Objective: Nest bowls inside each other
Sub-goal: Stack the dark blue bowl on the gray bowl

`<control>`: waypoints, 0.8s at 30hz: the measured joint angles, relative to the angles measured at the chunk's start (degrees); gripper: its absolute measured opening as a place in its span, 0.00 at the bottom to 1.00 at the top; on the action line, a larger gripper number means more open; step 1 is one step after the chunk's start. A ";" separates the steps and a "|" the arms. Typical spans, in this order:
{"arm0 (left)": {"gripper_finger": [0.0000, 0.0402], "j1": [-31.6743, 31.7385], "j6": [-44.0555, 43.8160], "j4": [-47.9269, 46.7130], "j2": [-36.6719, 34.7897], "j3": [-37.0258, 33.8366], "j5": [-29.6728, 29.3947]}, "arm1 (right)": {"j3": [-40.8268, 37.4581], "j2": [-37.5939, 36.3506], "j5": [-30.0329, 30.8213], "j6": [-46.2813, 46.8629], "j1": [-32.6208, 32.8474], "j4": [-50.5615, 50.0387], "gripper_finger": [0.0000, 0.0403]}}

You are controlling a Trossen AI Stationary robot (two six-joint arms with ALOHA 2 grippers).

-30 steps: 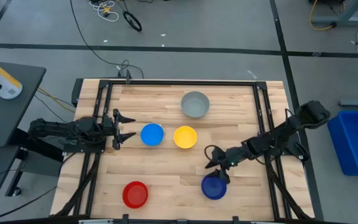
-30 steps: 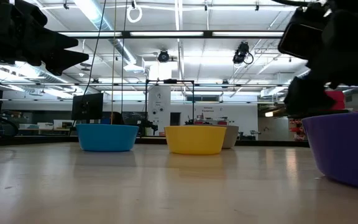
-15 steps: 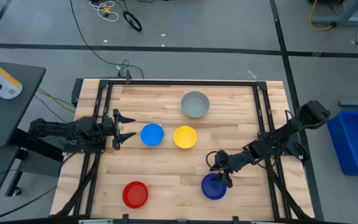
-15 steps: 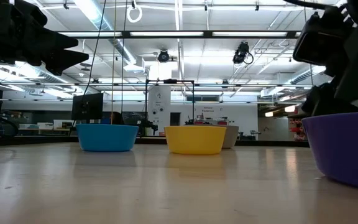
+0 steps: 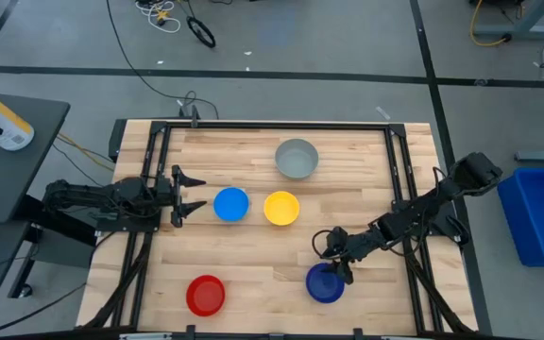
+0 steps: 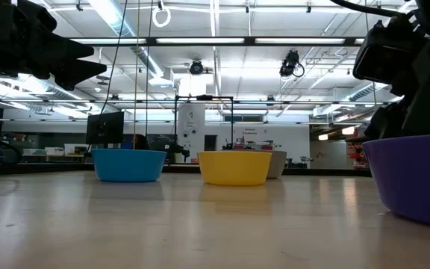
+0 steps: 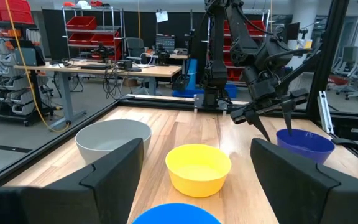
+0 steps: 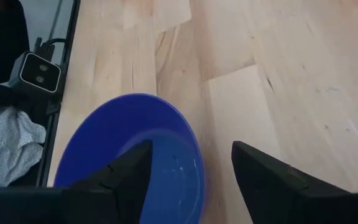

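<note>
Five bowls stand upright on the wooden table: grey (image 5: 297, 159) at the far middle, light blue (image 5: 231, 204) and yellow (image 5: 281, 208) at the centre, red (image 5: 206, 295) near left, dark blue (image 5: 325, 282) near right. My right gripper (image 5: 336, 260) slants down, open, at the dark blue bowl's far rim (image 8: 194, 155). One finger (image 7: 289, 116) stands over the bowl's inside, the other (image 7: 260, 129) outside it. I see no touch. My left gripper (image 5: 192, 194) waits open and level at the table's left, beside the light blue bowl.
A black metal frame (image 5: 399, 161) runs along the table's edges. A small camera (image 8: 40, 73) sits at the near edge, close to the dark blue bowl. A blue bin (image 5: 541, 212) stands off the table's right side. Bare wood lies between the bowls.
My right gripper has moved a little toward the near edge and down, tipping further downward, and now stands astride the dark blue bowl's far rim. No bowl has moved.
</note>
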 joint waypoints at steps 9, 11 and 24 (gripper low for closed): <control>0.76 0.02 0.00 -0.02 0.00 0.00 -0.01 | 0.00 0.00 0.63 0.06 0.32 -0.71 0.50; 0.76 0.01 0.00 -0.02 0.00 0.00 -0.01 | 0.00 0.00 1.65 0.31 0.56 -0.99 0.50; 0.76 0.00 0.00 -0.07 0.00 0.00 -0.01 | 0.00 0.00 6.13 1.99 3.80 -1.72 0.49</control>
